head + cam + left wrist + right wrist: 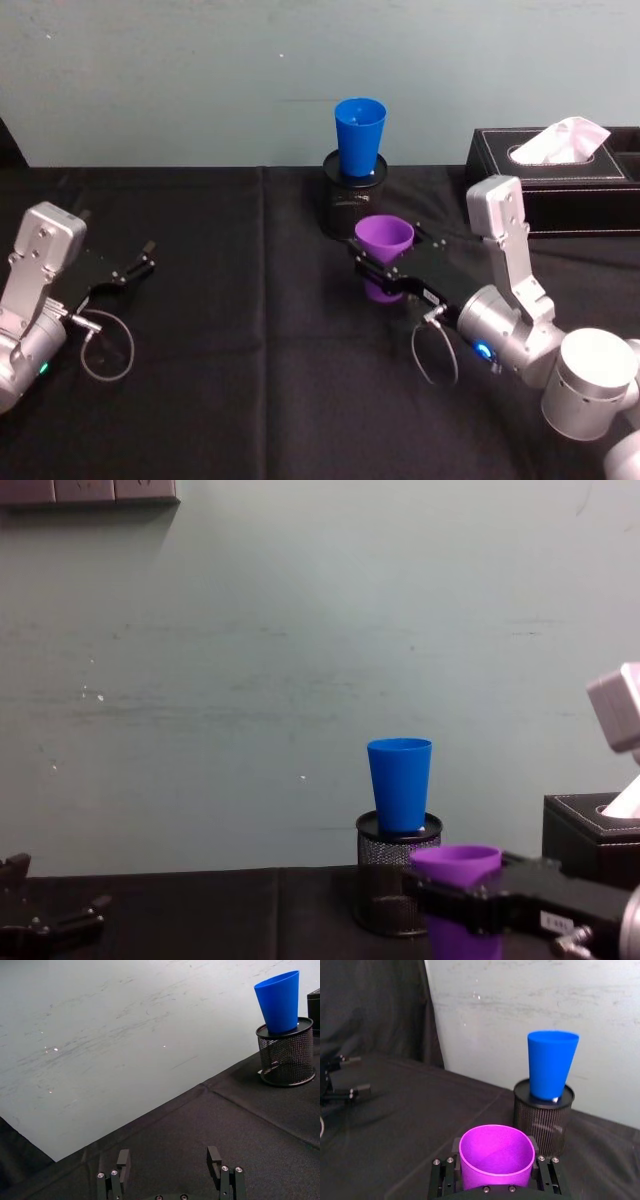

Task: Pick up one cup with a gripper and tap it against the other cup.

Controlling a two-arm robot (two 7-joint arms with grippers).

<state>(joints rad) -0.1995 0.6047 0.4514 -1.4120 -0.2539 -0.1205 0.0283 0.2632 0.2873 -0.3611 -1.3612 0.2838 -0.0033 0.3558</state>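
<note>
The purple cup (383, 240) stands upright, mouth up, with my right gripper (386, 274) shut on it, one black finger on each side of its wall. The right wrist view looks straight into the purple cup (496, 1157), held between the fingers (442, 1176). The blue cup (360, 135) stands upright on top of a black mesh pen holder (343, 208), just behind the purple cup and apart from it. In the chest view the blue cup (399, 785) is higher than the purple cup (456, 864). My left gripper (140, 262) rests open at the far left, holding nothing.
A black tissue box (560, 170) with a white tissue sits at the back right, close to the right arm. Black cloth (250, 330) covers the table, and a pale wall (250, 680) rises right behind the pen holder.
</note>
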